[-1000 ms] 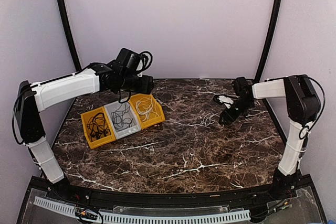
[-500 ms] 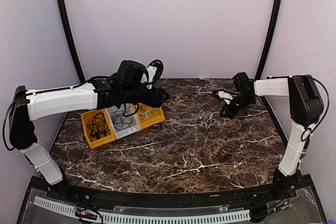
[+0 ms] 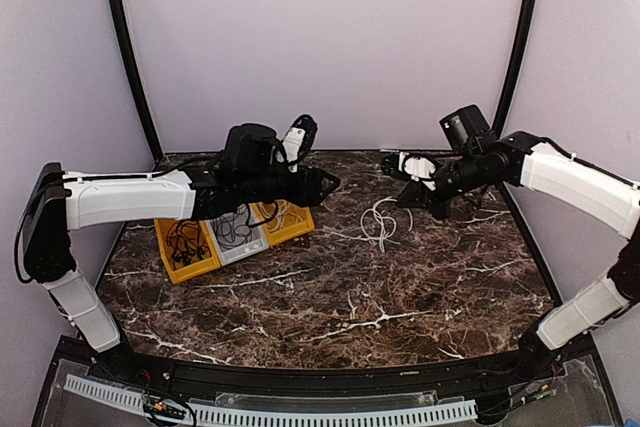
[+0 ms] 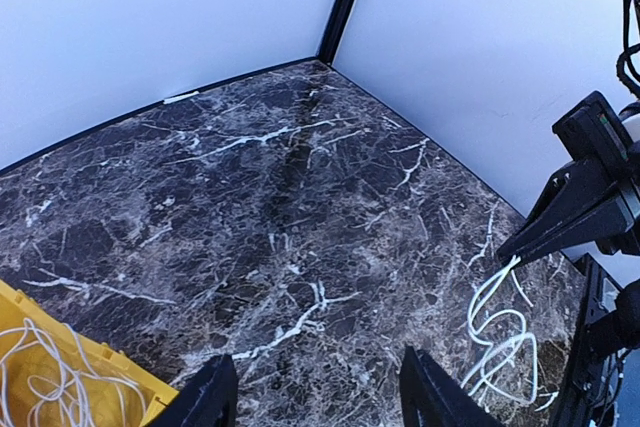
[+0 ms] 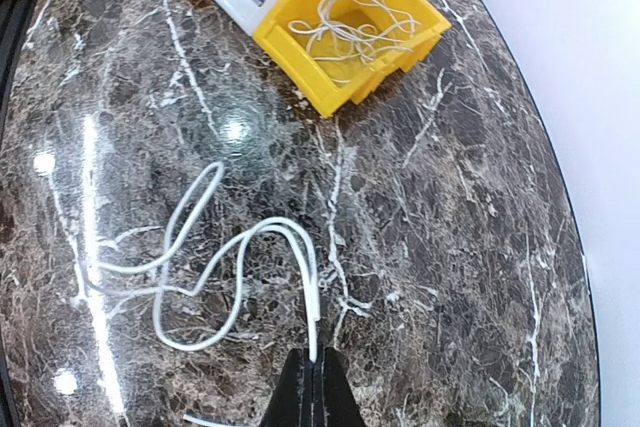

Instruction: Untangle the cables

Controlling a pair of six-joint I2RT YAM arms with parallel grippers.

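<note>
While the right gripper is clamped on the white cable, the cord's loops run down-frame from the pinch, upper right of centre in the top view, lower coils above the marble table. Left gripper partly open, empty, just past the bins. Open marble lower centre; right edge close.

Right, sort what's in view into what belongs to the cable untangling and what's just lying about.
Job: loose white cable; right pincer, shut on it; left pincer, open and empty; black cables, dark cables and white cables in the bins.
Just there: black-cable yellow bin; grey bin; white-cable yellow bin; marble table.
</note>
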